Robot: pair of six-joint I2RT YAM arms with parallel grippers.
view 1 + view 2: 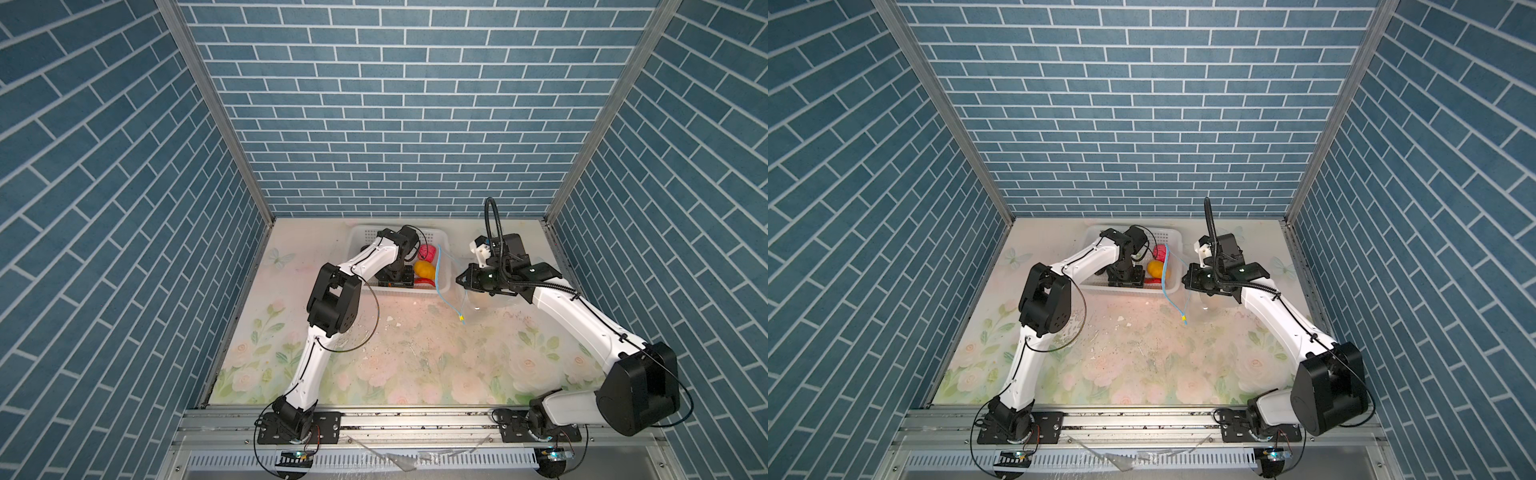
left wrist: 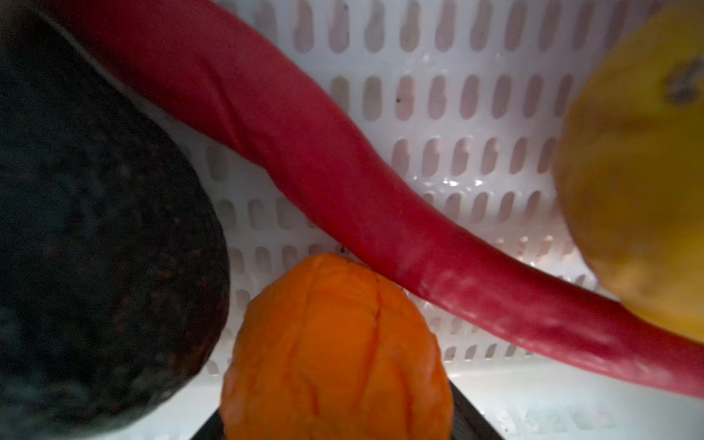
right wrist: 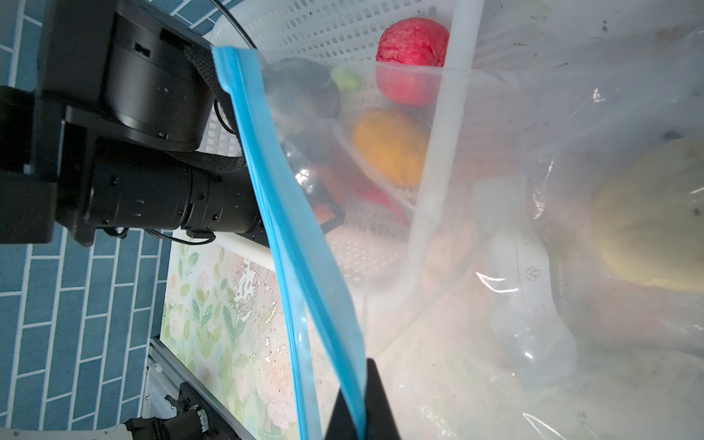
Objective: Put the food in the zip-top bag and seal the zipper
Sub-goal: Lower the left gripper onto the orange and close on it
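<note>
You are early in this job, by the look of it. The bag (image 3: 514, 304) hangs open at 3 o'clock of the basket (image 1: 358, 240), and only one cream piece (image 3: 655, 217) seems to be inside. The basket, at 12 o'clock on the table (image 1: 415, 357), holds the rest you can see: black lump (image 2: 95, 228), yellow piece (image 2: 640, 171), pink piece (image 1: 427, 252), orange piece (image 2: 335, 350), chilli (image 2: 343, 198). All need moving, then the seal. The zipper (image 3: 289, 236) looks apart; your right gripper (image 3: 360, 384) is clenched on it, holding the mouth up. Your left gripper (image 1: 397, 283) is down in the basket, fingers (image 2: 470, 423) either side of the orange piece; you cannot tell whether they squeeze it.
</note>
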